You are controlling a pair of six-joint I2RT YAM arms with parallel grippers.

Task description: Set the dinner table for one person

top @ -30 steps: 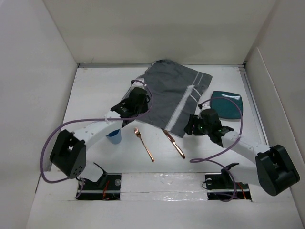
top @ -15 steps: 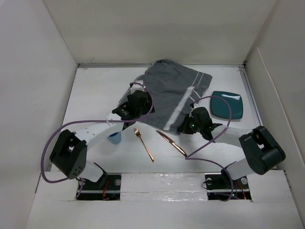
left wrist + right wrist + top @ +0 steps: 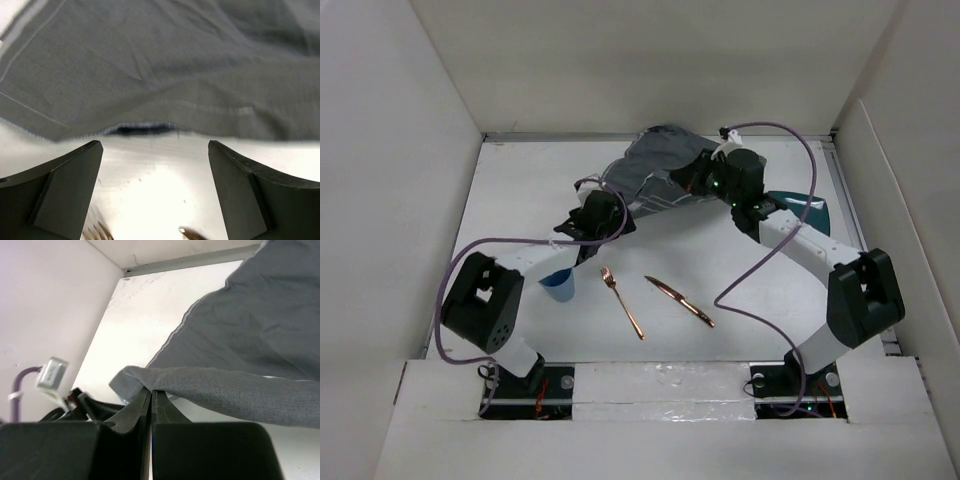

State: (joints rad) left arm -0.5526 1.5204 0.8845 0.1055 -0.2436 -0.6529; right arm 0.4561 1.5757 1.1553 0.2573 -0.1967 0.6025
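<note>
The grey striped placemat point(image 3: 658, 160) lies bunched at the far middle of the white dinner table point(image 3: 520, 190). My right gripper point(image 3: 680, 184) is shut on a fold of the placemat's edge point(image 3: 150, 385), holding it up off the table. My left gripper point(image 3: 618, 208) stands open just before the placemat's near edge point(image 3: 150, 127), nothing between its fingers point(image 3: 65, 190). A blue cup point(image 3: 558, 285), a copper fork point(image 3: 622, 302) and a copper knife point(image 3: 680, 300) lie on the near half. The teal plate point(image 3: 812, 205) sits at the right, partly behind the right arm.
White walls close in the table on the left, far and right sides. A purple cable point(image 3: 775, 270) loops over the table from the right arm. The fork's tines point(image 3: 95, 231) and the knife's tip point(image 3: 192, 233) show at the bottom of the left wrist view.
My left gripper has opened and let go of the placemat. My right gripper shut on the placemat's near edge and carried it to the far middle, bunching the cloth.
</note>
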